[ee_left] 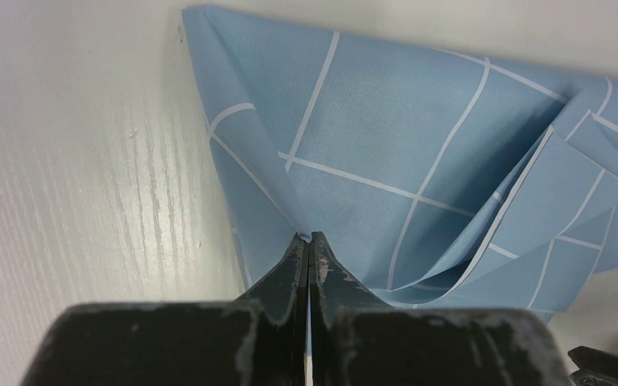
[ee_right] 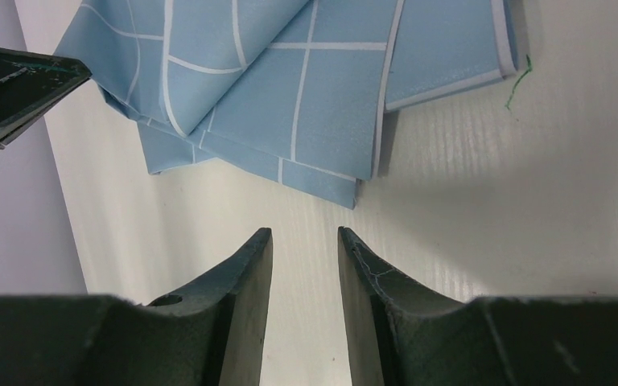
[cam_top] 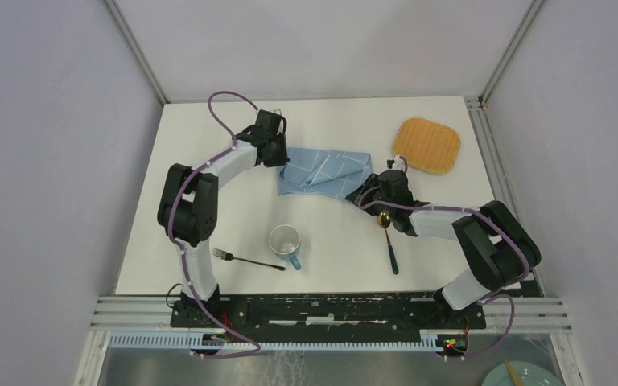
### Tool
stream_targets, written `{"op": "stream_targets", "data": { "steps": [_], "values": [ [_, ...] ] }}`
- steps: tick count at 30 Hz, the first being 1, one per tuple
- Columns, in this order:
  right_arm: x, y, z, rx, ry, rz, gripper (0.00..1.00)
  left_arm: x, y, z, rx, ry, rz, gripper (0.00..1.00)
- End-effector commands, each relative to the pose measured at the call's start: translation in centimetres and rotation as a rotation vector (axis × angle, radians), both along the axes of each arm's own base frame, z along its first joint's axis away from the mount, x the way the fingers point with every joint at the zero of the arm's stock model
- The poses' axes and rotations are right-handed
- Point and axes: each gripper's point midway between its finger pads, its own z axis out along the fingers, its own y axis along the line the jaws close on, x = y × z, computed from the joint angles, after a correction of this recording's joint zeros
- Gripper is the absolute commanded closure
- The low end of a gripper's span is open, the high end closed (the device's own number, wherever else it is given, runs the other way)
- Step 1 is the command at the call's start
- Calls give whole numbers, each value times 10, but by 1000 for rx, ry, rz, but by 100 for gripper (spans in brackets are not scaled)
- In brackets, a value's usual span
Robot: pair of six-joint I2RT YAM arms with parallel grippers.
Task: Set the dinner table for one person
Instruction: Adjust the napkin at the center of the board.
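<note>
The left gripper (ee_left: 310,239) pinches the crumpled blue white-checked cloth (ee_left: 386,137); the right gripper (ee_right: 304,233) stands open, empty, cloth just ahead; the flat white dinner table (cam_top: 330,121) lies beneath both; setting looks barely begun, cloth unspread.

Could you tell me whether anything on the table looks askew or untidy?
The blue checked cloth lies rumpled, its folds uneven and layers splayed, with one edge pinched by the left gripper, jaws shut. Nothing looks spilled or broken.

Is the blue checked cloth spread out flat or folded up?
Folded, loosely. The blue checked cloth lies in overlapping layers with stacked edges, and the left gripper pinches its edge.
</note>
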Motion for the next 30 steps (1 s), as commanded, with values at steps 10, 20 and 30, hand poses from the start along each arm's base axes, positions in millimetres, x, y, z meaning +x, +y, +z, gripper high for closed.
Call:
{"op": "stream_targets", "data": {
  "steps": [10, 20, 30],
  "values": [
    [3, 1, -15, 16, 36, -32, 58, 9, -5, 20, -17, -61, -22, 98],
    [11, 8, -34, 43, 46, -42, 58, 10, -6, 20, -18, -62, -25, 98],
    [27, 20, -47, 65, 29, -29, 58, 13, -5, 22, -8, -63, -28, 98]
  ]
}}
